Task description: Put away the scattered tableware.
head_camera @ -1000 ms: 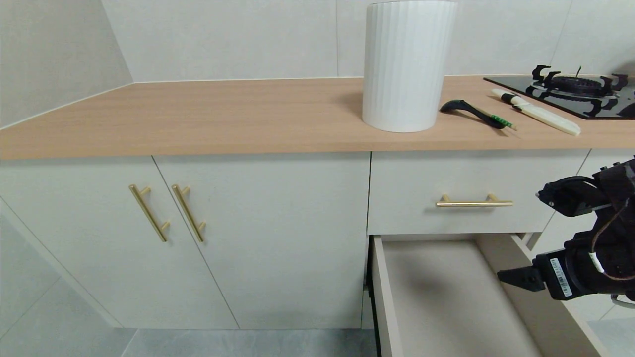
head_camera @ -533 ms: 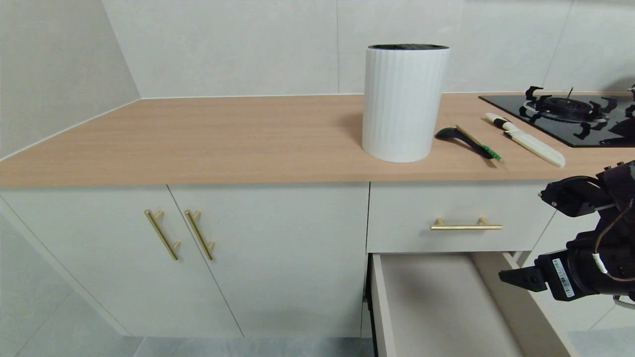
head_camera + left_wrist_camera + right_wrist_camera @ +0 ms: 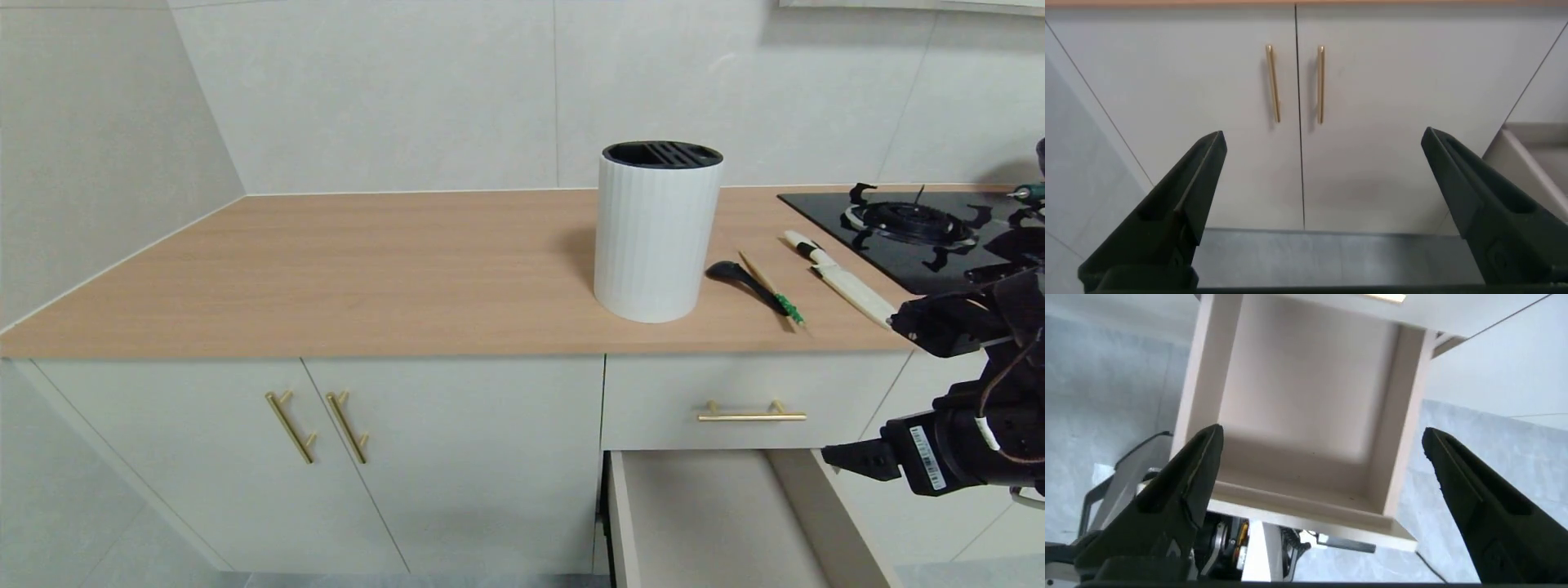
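Black spoon (image 3: 732, 274), green-tipped chopsticks (image 3: 772, 291) and cream knife (image 3: 842, 279) lie on the wooden countertop (image 3: 408, 261).
Just beside them stands a white ribbed holder (image 3: 657, 237); below, a pulled-out beige drawer (image 3: 710, 523), right gripper (image 3: 1320, 445) agape over it, left gripper (image 3: 1323, 139) agape facing cabinet doors (image 3: 1372, 155).

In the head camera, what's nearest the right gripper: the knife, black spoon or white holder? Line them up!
From the right gripper:
1. White knife, by the stove.
2. Black spoon, in the middle.
3. White knife block, leftmost.

head facing counter (image 3: 408, 269), right wrist over drawer (image 3: 1315, 400)
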